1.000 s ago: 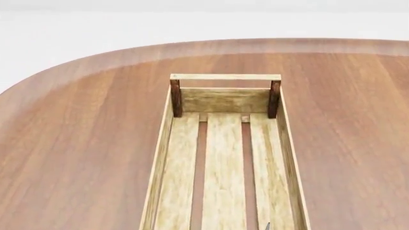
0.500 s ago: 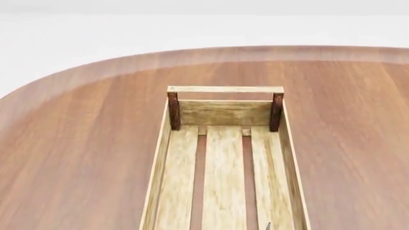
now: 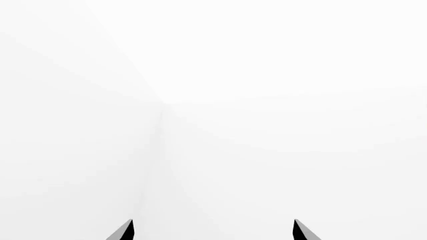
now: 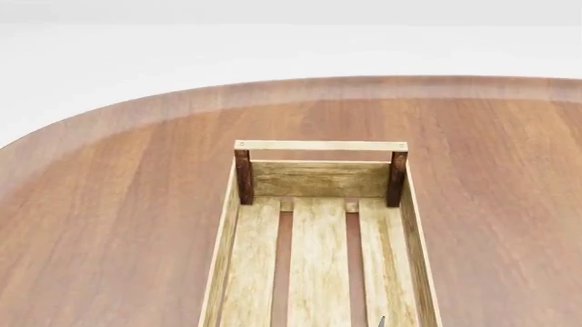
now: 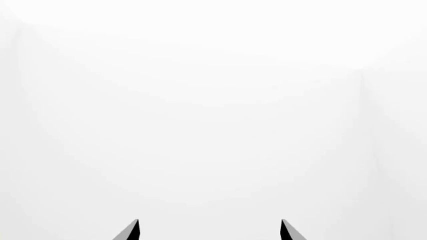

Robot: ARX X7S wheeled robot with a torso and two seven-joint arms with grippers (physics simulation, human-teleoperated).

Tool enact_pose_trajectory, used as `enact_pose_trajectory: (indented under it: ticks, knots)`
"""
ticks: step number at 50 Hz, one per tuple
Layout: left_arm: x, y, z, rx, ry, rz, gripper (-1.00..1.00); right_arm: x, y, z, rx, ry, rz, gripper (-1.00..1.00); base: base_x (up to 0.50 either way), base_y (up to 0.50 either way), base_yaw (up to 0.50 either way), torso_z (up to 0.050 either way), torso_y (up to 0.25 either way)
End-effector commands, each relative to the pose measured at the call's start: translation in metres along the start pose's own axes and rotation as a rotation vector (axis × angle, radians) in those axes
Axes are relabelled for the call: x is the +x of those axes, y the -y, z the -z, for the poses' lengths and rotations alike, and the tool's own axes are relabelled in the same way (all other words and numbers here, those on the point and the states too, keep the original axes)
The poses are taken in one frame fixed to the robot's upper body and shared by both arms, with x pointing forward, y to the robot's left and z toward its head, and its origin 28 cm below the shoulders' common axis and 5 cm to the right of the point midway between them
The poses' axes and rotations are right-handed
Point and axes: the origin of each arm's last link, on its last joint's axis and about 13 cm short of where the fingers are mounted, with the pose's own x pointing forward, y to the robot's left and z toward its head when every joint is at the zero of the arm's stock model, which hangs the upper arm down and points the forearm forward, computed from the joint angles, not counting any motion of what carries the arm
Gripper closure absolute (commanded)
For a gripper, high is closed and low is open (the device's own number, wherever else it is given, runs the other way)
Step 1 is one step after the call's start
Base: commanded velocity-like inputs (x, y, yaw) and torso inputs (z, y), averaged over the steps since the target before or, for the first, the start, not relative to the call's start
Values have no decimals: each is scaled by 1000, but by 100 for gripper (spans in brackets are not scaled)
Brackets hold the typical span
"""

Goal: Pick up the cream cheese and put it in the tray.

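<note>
The tray [image 4: 320, 145], a long crate of pale wooden slats with dark brown corner posts, lies in the middle of the head view and runs off its bottom edge; what shows of its slatted bottom is bare. The cream cheese is out of view in every frame. My left gripper [image 3: 213, 227] shows only two dark fingertips set wide apart against blank white, with nothing between them. My right gripper [image 5: 209, 227] looks the same, open and holding nothing. Neither arm shows in the head view.
The tray rests on a brown wooden table [image 4: 118, 204] with a rounded far edge [image 4: 182, 99]; beyond it is plain white. A thin grey sliver [image 4: 381, 321] pokes up at the bottom edge inside the tray; I cannot tell what it is.
In the head view the tray and table have slid downward in the picture, with more white background above the table's far edge. Nothing on the table has moved.
</note>
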Motion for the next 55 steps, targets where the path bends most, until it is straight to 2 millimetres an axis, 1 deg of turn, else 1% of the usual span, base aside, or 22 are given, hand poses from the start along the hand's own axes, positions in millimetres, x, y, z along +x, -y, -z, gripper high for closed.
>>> enact_pose_trajectory:
  ticks: [1,11,19,23,25,26,27,28,35,36,38,39,42,45,51,53,55]
  knots:
    - [0,0,1,0,-5,2,-100,0,0,0,11,11,0,-100,0,0,0,0,0]
    - [0,0,2,0,-10,0,-100,0,0,1,-1,11,16,-100,0,0,0,0,0]
    - [1,-2,2,4,-13,-12,-100,4,9,-3,-32,19,74,-100,0,0,0,0,0]
    - [1,-2,2,6,-14,-12,-100,8,15,-4,-74,14,152,-100,0,0,0,0,0]
    - [2,-2,2,4,-15,-15,-100,11,19,-4,-39,-30,207,-100,0,0,0,0,0]
    - [2,-2,2,4,-13,-17,-100,13,22,-3,-104,-13,261,-100,0,0,0,0,0]
    - [2,-2,1,4,-13,-18,-100,13,24,-4,-98,-21,282,-100,0,0,0,0,0]
    - [2,-2,1,3,-13,-18,-100,15,26,-4,-72,-39,285,-100,0,0,0,0,0]
    - [2,-3,3,7,-23,-20,-100,15,35,-7,-90,-53,370,-100,0,0,0,0,0]
    - [2,-3,2,8,-21,-23,-100,16,36,-6,-112,-58,404,-100,0,0,0,0,0]
    - [2,-3,2,6,-23,-22,-100,16,37,-5,-111,-63,408,-100,0,0,0,0,0]
    - [2,-3,3,10,-22,-22,-100,17,40,-4,-150,-68,475,-100,0,0,0,0,0]
    - [2,-4,3,15,-26,-23,-100,18,45,-3,-192,-99,585,-100,0,0,0,0,0]
    - [2,-4,2,15,-23,-23,-100,19,48,-3,-212,-112,662,-100,0,0,0,0,0]
    - [3,-4,2,13,-24,-24,-100,20,51,-2,-228,-137,696,-100,0,0,0,0,0]
    - [3,-4,1,14,-22,-23,-100,20,51,-2,-255,-144,732,-100,0,0,0,0,0]
    - [2,-4,1,17,-23,-23,-100,21,51,-1,-240,-150,730,-100,0,0,0,0,0]
